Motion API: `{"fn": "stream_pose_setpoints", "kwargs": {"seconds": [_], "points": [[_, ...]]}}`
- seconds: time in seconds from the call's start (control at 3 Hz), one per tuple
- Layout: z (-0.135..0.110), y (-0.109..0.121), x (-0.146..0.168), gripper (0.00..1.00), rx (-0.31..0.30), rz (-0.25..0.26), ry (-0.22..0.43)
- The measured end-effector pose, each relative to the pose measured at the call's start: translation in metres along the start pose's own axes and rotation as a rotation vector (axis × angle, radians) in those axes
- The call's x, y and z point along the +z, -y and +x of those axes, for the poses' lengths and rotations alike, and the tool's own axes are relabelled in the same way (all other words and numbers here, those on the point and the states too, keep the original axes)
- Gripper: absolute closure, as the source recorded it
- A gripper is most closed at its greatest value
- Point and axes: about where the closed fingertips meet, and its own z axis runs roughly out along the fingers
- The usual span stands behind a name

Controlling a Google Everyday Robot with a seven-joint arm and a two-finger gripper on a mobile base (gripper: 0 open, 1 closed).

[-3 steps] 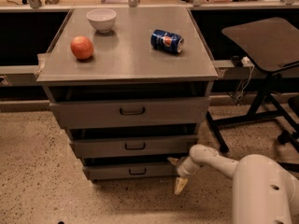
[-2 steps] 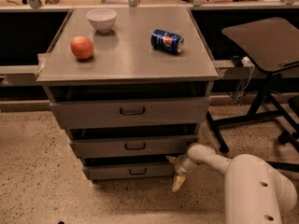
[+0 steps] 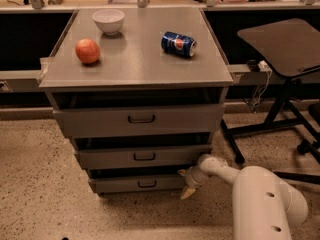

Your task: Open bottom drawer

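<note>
Claw (image 3: 186, 183) hung low at the right end of the bottom drawer (image 3: 120, 184), its two fingers (image 3: 188, 192) spread apart, gripping the drawer's edge. That drawer sat lowest of three beneath the tabletop (image 3: 135, 66).

On the grey cabinet top (image 3: 140, 69) we see a white bowl (image 3: 108, 20), a red apple (image 3: 88, 51) and a blue soda can (image 3: 178, 44) lying on its side, all apart. A dark chair (image 3: 282, 41) stands beside the cabinet on the speckled floor (image 3: 35, 184).

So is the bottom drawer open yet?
Not yet, it seems: the bottom drawer front sits no further out than the middle drawer above, and the pincer is at its right end, off the handle.
</note>
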Motion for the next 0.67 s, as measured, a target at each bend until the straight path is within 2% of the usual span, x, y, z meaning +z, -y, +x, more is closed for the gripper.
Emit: {"fn": "stream_pose_setpoints", "kwargs": {"seconds": [0.33,0.67], "points": [[-0.005,-0.012,-0.004,0.24,-0.008,-0.01,-0.003],[-0.014,-0.037,-0.005,0.24,-0.016,-0.049,0.02]]}}
